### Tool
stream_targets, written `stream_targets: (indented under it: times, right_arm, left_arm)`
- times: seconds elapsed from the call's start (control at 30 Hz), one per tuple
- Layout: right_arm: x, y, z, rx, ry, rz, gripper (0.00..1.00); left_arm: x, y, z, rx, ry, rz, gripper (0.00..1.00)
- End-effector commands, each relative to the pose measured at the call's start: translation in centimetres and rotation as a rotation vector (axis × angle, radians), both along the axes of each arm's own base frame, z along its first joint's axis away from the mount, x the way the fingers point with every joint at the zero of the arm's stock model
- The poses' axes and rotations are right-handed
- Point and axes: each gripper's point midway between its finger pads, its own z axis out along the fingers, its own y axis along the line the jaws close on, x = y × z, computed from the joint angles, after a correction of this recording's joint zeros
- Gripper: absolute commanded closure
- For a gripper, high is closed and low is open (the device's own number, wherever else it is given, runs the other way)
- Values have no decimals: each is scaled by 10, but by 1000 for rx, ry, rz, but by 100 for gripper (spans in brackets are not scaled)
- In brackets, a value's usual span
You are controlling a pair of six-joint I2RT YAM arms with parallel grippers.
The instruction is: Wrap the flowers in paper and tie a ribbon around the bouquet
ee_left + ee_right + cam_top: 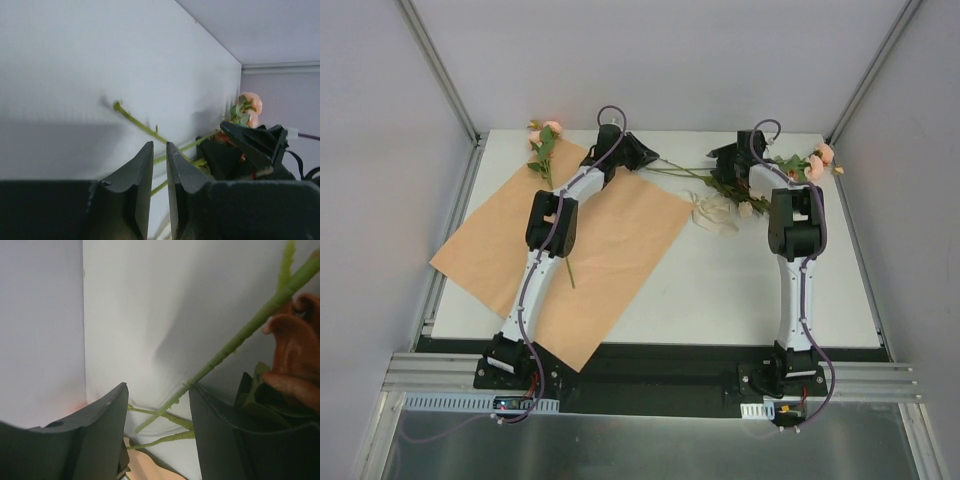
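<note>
Paper (620, 240): orange-tan face up, flat on the left half of the table (720, 290), turned diagonally. Its near corner hangs over the front edge.

One pink-bloomed flower (545, 148) lies on the paper's far-left corner, bloom away from the arms. Its stem runs toward the near side and passes under the left arm.

Left fingers (140, 170): reached past the paper's far edge to mid-table and drawn almost together, with only a thin slit between them. Green stems (142, 127) cross just beyond the tips and show inside the slit. Cannot tell whether a stem is pinched or only lies behind.

Ribbon (715, 213): loose cream heap on the bare table, just right of the paper and near the stems, held by neither arm.

Right fingers (100, 430): released and well spread. One green stem (235, 340) slants through the gap, close against the right-hand finger.

Rust-brown bloom (295, 355) sits just beside that finger. The remaining flowers (817, 160), peach and pink heads, lie at the far right of the table, with their stems pointing left toward the left arm.
</note>
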Motion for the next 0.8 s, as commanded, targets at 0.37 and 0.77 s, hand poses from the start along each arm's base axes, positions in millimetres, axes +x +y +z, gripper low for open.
stream_targets:
  times: [0.37,0.77]
  right_arm:
    - [45,-10,-13,22,-41,-84,99]
    - [14,-21,262,-17,-751,168,100]
  left_arm:
    - [-108,4,195,196,-217,-255,77]
    - [-301,81,227,372,-204,-391,43]
